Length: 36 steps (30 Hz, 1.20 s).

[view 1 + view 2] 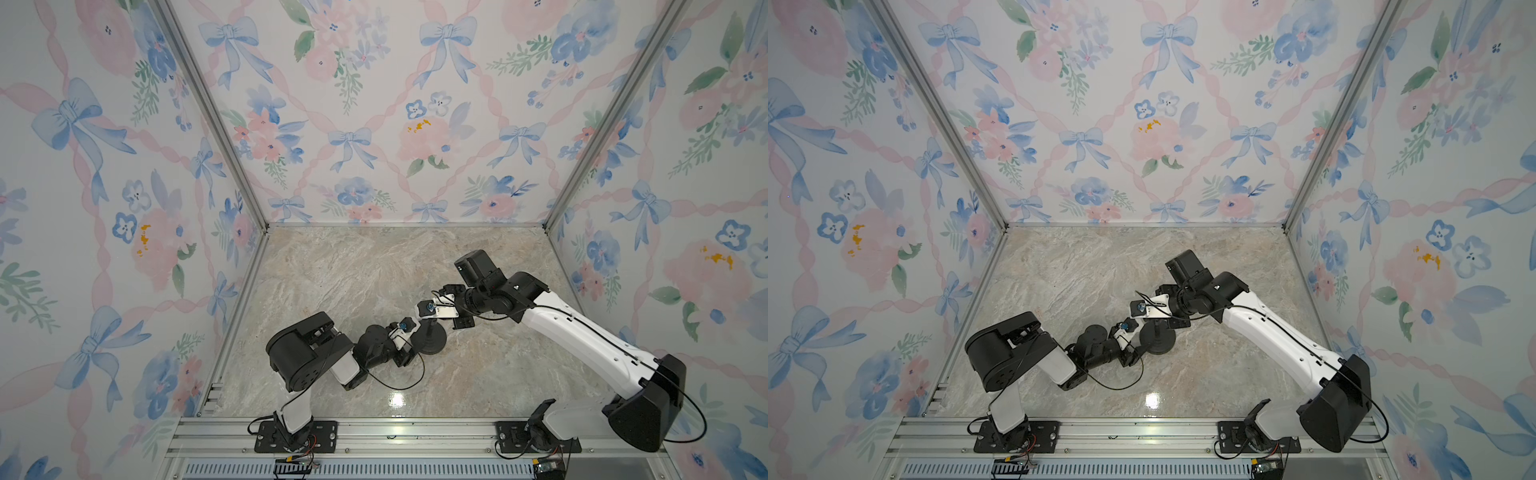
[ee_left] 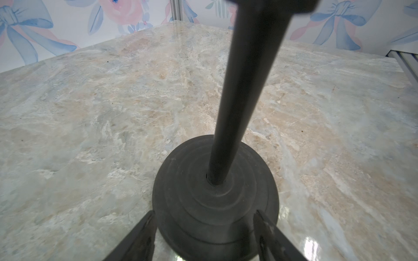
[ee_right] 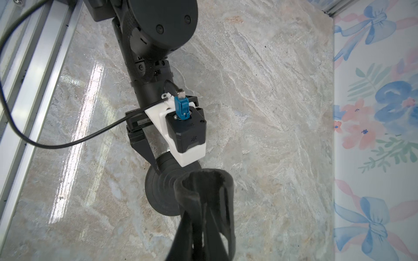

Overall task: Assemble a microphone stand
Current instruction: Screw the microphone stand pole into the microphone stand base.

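The matte-black microphone stand stands upright on the marble tabletop in both top views. Its thin rod point(image 2: 244, 90) is seated in the centre hole of the round disc base point(image 1: 432, 345) point(image 1: 1158, 344) point(image 2: 214, 203) point(image 3: 158, 194). My left gripper point(image 2: 204, 212) point(image 1: 411, 344) is low at the base and open. Its fingers point(image 2: 144, 237) flank the disc's rim, with a gap showing on one side. My right gripper point(image 3: 201, 210) point(image 1: 434, 316) is above the base, shut on the rod's clip-like head point(image 3: 203, 183).
The two arms meet over the front middle of the tabletop point(image 1: 374, 270). A black cable point(image 1: 399, 384) loops on the table below the left wrist. Aluminium rails point(image 1: 374, 432) run along the front edge. Floral walls enclose the other three sides.
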{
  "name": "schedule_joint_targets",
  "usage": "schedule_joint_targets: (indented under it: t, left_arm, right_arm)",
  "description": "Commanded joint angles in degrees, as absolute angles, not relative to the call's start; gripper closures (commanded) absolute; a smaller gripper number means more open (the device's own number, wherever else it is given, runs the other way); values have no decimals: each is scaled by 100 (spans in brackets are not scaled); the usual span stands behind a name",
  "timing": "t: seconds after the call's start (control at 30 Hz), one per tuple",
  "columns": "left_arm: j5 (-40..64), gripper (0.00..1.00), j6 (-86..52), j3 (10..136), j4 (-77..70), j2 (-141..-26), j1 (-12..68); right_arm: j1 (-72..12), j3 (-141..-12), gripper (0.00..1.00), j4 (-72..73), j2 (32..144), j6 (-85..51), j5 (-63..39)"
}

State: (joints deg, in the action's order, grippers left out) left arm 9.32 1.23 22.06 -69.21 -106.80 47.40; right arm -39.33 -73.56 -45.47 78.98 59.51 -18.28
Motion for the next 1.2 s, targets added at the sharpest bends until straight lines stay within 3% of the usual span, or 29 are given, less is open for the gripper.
schedule_joint_targets:
  t: [0.0, 0.3, 0.8, 0.93, 1.17]
  left_arm:
    - [737, 31, 34, 2313, -6932, -10856, 4796]
    - [730, 32, -137, 2511, -6871, -11056, 4859]
    - [606, 34, -65, 2469, -6768, -11072, 4865]
    - [606, 34, -27, 2465, -6707, -11066, 4869]
    - [670, 35, -17, 2565, -6579, -11154, 4869]
  right_arm:
    - [-3847, -6867, 91, -4688, 7876, 5065, -1730]
    - [-4161, -5987, 90, -3493, 7328, 3898, -1544]
    - [-4516, -5408, 93, -3035, 6752, 1785, -489]
    - [-4721, -5208, 100, -2728, 6659, 1220, -267]
    - [-4860, -5129, 98, -2562, 6772, 495, 220]
